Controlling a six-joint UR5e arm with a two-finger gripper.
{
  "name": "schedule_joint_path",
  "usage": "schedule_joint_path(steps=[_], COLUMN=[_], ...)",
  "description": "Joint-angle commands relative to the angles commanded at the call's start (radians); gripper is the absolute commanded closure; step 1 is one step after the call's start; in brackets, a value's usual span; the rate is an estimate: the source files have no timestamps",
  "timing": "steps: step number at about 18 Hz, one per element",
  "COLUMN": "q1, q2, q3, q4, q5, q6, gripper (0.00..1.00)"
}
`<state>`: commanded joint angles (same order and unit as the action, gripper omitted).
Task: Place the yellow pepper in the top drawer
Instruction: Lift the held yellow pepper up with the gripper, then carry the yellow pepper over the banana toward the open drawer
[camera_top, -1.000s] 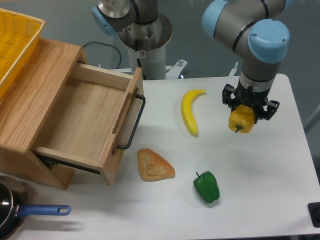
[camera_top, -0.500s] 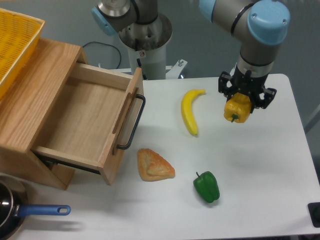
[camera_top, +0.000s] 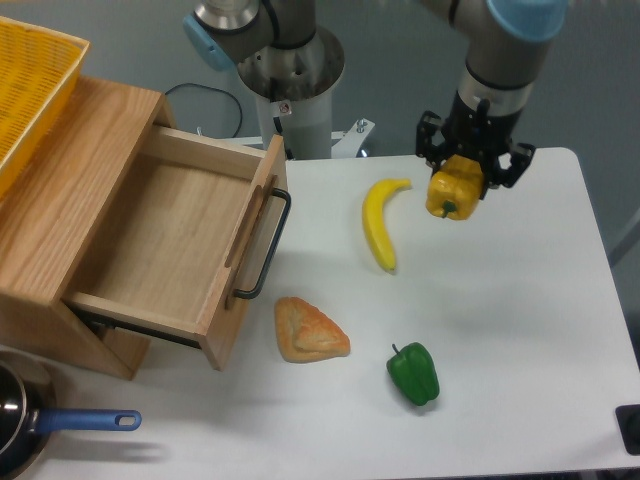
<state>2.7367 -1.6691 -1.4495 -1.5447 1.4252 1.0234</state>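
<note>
My gripper (camera_top: 462, 178) is shut on the yellow pepper (camera_top: 453, 192) and holds it in the air above the white table, just right of the banana's top end. The pepper hangs below the black fingers with its green stem facing down and forward. The top drawer (camera_top: 165, 236) stands pulled open at the left, its light-wood floor bare and its black bar handle (camera_top: 266, 246) facing right. The drawer is well to the left of the gripper, with the banana between them.
A yellow banana (camera_top: 379, 222) lies on the table right of the drawer. A bread piece (camera_top: 309, 331) and a green pepper (camera_top: 414, 373) lie nearer the front. A yellow mesh basket (camera_top: 30, 78) sits on the cabinet. A blue-handled pan (camera_top: 40, 424) is at the front left.
The gripper has risen and moved left and back with the yellow pepper, from mid-right of the table toward the banana's top end. Nothing else has moved.
</note>
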Motion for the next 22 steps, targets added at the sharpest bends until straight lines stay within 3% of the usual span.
schedule_joint_path(steps=[6, 10, 15, 22], q1=[-0.040, -0.090, -0.175, -0.325], q2=[0.066, 0.124, 0.140, 0.140], q3=[-0.018, -0.064, -0.068, -0.087], q4=[-0.052, -0.051, -0.046, -0.014], q5=[-0.106, -0.146, -0.203, -0.198], q6=[-0.114, -0.235, -0.383, -0.566], gripper=[0.76, 0.75, 0.75, 0.75])
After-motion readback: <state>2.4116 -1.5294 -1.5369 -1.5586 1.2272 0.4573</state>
